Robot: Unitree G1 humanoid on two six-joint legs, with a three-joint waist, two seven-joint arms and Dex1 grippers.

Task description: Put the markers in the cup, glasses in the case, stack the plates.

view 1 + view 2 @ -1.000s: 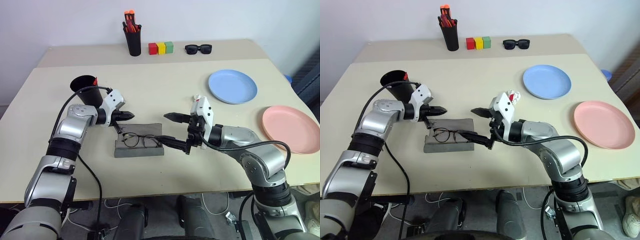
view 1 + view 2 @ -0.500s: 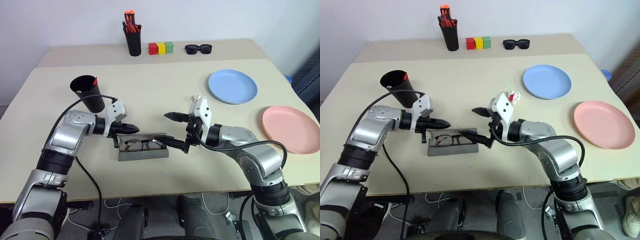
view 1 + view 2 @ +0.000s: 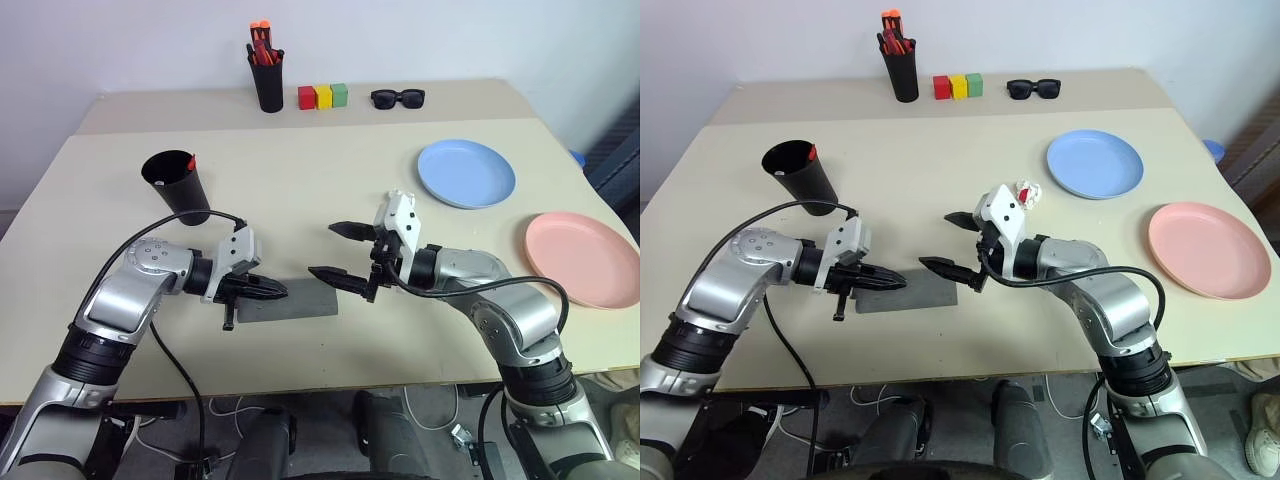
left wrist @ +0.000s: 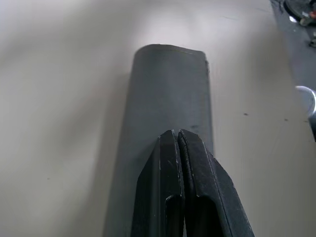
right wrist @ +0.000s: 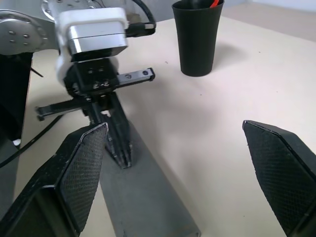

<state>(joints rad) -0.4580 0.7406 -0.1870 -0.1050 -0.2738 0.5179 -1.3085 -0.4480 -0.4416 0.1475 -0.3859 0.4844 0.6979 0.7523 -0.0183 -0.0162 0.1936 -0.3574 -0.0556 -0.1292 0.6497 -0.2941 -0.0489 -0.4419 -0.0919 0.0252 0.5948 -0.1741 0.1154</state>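
The grey case (image 3: 290,300) lies flat with its lid down near the table's front middle. The glasses are hidden. My left gripper (image 3: 280,291) is shut, and its fingertips (image 4: 177,138) rest on the lid at the case's left end. My right gripper (image 3: 323,250) hovers open just above the case's right end, holding nothing. The black cup (image 3: 178,185) stands at the left with a marker's red tip (image 3: 190,161) showing at its rim. The light blue plate (image 3: 466,172) and the pink plate (image 3: 583,258) lie apart at the right.
At the table's back stand a black pen holder (image 3: 266,75) with red-orange pens, three coloured blocks (image 3: 321,96) and black sunglasses (image 3: 397,97). The pink plate is close to the table's right edge.
The case was open with the glasses visible inside; its lid is now down. My left gripper moved toward me with the lid. The right gripper stayed in place.
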